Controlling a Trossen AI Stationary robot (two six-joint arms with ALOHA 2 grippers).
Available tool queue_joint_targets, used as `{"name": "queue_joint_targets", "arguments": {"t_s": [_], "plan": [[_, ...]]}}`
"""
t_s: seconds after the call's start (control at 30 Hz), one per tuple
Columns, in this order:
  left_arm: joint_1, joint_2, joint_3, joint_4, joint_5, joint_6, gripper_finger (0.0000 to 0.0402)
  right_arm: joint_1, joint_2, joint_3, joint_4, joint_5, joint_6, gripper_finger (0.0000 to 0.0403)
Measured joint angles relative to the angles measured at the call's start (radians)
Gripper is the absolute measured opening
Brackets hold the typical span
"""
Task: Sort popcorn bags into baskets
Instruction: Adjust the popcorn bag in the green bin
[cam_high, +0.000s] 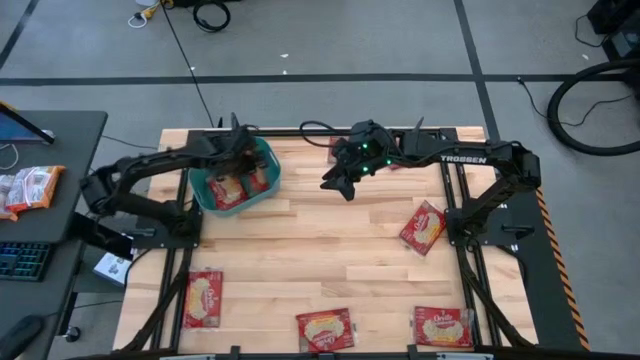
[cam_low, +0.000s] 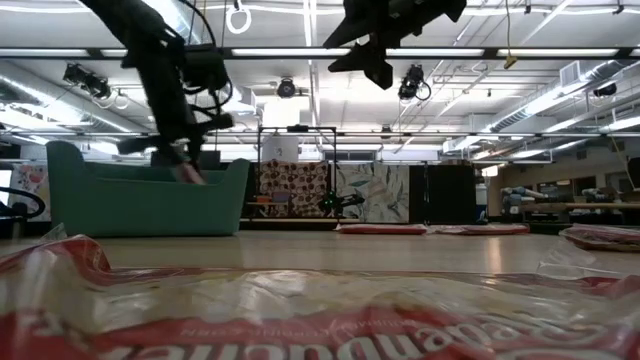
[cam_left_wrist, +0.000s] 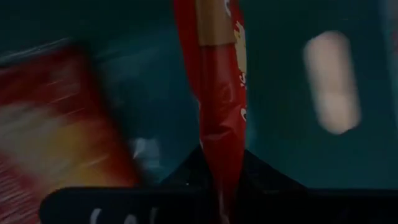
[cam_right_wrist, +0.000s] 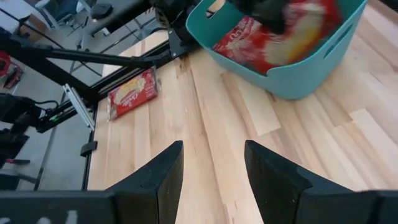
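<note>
The left gripper (cam_high: 240, 152) is clenched on a red popcorn bag (cam_left_wrist: 219, 106) hanging edge-on inside the teal basket (cam_high: 205, 195), above what looks like two bags already lying there, though blur makes the count uncertain. The drop-off step is in hand; next the fingers need to let go. The right gripper (cam_high: 343, 182) hovers spread and empty over the table's middle, with three bags (cam_high: 423, 228) scattered along the near side.
</note>
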Motion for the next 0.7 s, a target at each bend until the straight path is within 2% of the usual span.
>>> {"name": "queue_joint_targets", "arguments": {"t_s": [0.13,0.3,0.5,0.7], "plan": [[-0.016,0.066,0.0,0.151,-0.003,-0.059,0.0038,0.002,0.0,0.0,-0.002,0.0,0.001,0.0176],[-0.052,0.155,0.001,0.174,-0.026,-0.154,0.0036,0.002,0.0,0.0,-0.022,0.0,0.026,0.0176],[-0.128,0.226,0.002,0.325,-0.03,-0.158,0.0033,0.012,0.0,0.0,-0.041,0.001,0.038,0.0176],[-0.164,0.262,0.002,0.261,-0.025,-0.142,0.0075,0.013,0.001,0.0,-0.04,0.005,0.053,0.0176]]}}
